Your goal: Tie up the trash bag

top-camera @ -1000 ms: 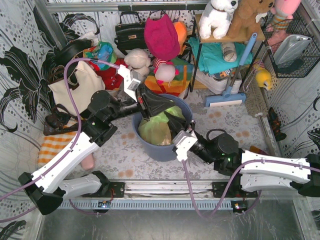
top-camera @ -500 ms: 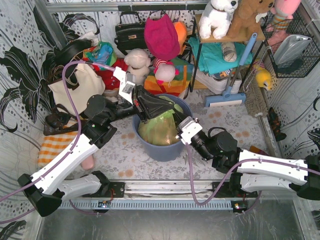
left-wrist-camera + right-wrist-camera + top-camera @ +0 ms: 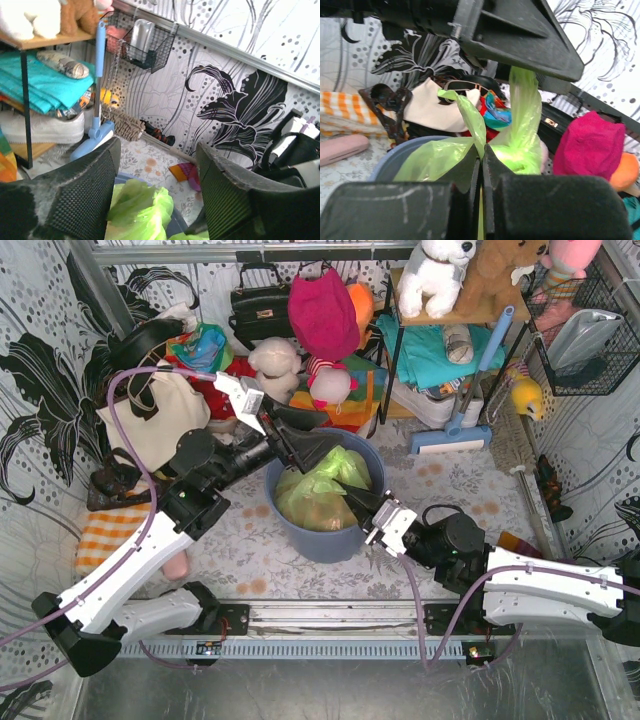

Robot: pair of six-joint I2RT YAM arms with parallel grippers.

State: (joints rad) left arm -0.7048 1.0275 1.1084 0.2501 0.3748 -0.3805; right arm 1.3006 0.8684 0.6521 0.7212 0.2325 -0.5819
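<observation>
The lime-green trash bag (image 3: 318, 492) sits inside the round blue-grey bin (image 3: 330, 540), brownish waste showing through it. My right gripper (image 3: 356, 500) is at the bin's near right rim, shut on a twisted strip of the bag (image 3: 520, 150); the plastic runs up between its jaws (image 3: 482, 167). My left gripper (image 3: 335, 435) hovers over the bin's far left edge, open. In the left wrist view its fingers (image 3: 85, 195) stand wide apart over the bag's crumpled top (image 3: 142, 210), touching nothing. One left finger (image 3: 520, 40) passes over the right wrist view.
A cream tote bag (image 3: 160, 415) and a black handbag (image 3: 262, 305) stand behind the bin among plush toys. A shelf with teal cloth (image 3: 430, 350) and a blue floor wiper (image 3: 460, 430) are at the back right. An orange checked cloth (image 3: 105, 535) lies at the left.
My left gripper has opened and let go of the bag's top. My right gripper, still shut on the plastic, has barely moved.
</observation>
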